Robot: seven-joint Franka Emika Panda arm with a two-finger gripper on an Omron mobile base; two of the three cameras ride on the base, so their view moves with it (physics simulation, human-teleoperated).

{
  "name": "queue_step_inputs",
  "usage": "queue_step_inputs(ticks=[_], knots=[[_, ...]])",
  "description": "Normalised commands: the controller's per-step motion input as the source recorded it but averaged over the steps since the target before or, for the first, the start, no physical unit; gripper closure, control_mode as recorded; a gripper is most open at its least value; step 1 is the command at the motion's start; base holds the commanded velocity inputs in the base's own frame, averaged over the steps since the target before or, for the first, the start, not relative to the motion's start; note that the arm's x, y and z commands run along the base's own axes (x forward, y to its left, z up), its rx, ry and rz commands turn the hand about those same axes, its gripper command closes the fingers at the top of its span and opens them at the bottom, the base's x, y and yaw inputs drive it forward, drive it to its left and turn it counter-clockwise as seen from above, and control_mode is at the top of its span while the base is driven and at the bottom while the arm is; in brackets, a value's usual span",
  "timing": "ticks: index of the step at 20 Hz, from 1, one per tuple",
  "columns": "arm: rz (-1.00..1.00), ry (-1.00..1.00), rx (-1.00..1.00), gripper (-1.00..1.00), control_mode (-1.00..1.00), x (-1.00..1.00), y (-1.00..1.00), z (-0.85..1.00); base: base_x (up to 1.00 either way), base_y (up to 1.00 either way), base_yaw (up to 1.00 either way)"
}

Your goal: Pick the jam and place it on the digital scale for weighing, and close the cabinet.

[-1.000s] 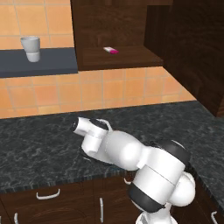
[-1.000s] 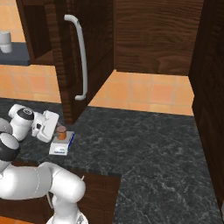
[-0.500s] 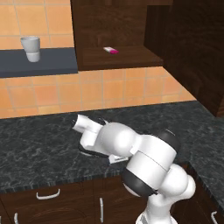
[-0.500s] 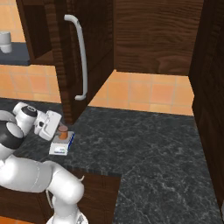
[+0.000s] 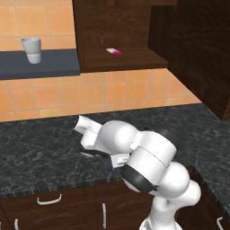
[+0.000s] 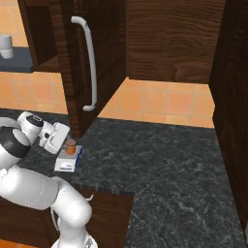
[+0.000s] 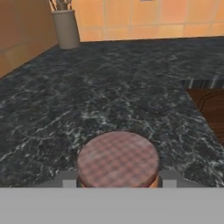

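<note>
— What stays hidden?
— The jam (image 7: 118, 159) is cut off low in the hand view. The arm covers most of the digital scale (image 5: 119, 159) from the left.
— And the gripper?
— Its fingertips can't be made out.

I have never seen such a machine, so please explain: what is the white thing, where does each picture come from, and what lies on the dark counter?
The white thing is a robot arm in a simulated kitchen. Two cameras look from behind it, left and right; the third sits on its hand. On the counter stands the digital scale, with the jam on top. The gripper is beside the jar; whether it grips is unclear. The cabinet door is open. A cup stands on a shelf and a pink packet lies inside the cabinet.
</note>
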Motion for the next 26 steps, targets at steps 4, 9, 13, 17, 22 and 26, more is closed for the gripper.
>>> queue_step_inputs(ticks=[4,9,13,17,22,26], knots=[[-0.05,-0.01,-0.03,1.0,-1.0,0.01,0.13,-0.23,0.0,0.0,0.0],[-0.03,-0.01,-0.04,1.0,-1.0,0.0,0.14,-0.3,0.0,0.0,0.0],[-0.02,-0.01,0.0,1.0,-1.0,0.0,0.22,-0.31,0.0,0.0,0.0],[-0.02,0.0,0.0,-1.0,-1.0,0.0,0.21,-0.32,0.0,0.0,0.0],[-0.02,0.0,0.0,-1.0,-1.0,0.0,0.18,-0.24,0.0,0.0,0.0],[-0.01,-0.02,0.0,-1.0,-1.0,-0.04,0.13,-0.07,0.0,0.0,0.0]])
